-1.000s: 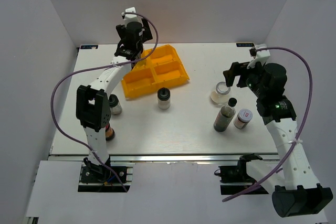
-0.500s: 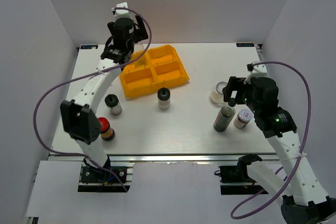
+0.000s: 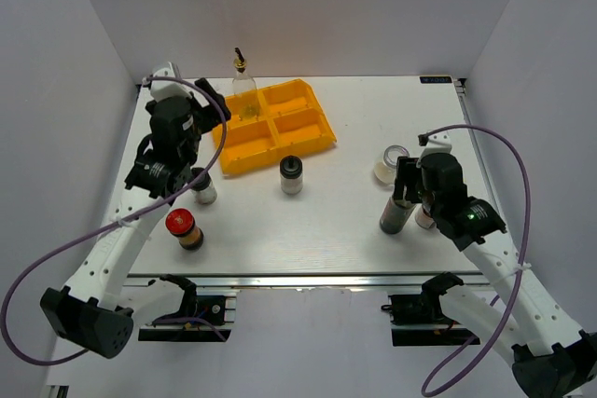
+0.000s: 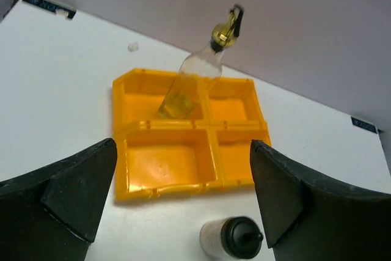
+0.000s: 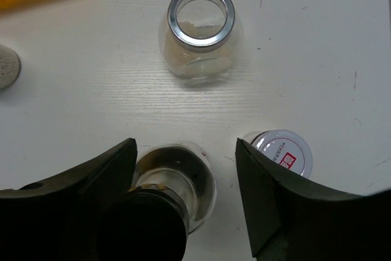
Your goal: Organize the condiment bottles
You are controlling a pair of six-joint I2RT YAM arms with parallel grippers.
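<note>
The clear gold-spouted bottle (image 3: 242, 84) (image 4: 194, 77) stands in the far-left compartment of the yellow tray (image 3: 308, 142) (image 4: 137, 191). My left gripper (image 3: 204, 104) is open and empty, drawn back to the front left of the tray. A black-capped shaker (image 3: 291, 175) (image 4: 233, 237) stands in front of the tray, and another one (image 3: 203, 185) stands by my left gripper. A red-lidded jar (image 3: 183, 228) is at the front left. My right gripper (image 3: 408, 191) (image 5: 183, 151) is open, its fingers on either side of the top of the tall dark black-capped bottle (image 3: 394, 217) (image 5: 177, 181).
A silver-rimmed jar (image 3: 392, 163) (image 5: 201, 29) stands just beyond the dark bottle. A white-lidded jar with a red label (image 3: 426, 218) (image 5: 281, 153) stands right of it, close to my right finger. Three tray compartments hold nothing.
My left gripper has let go of the gold-spouted bottle in the tray and pulled back to the front left. My right gripper has come down over the dark bottle's top.
</note>
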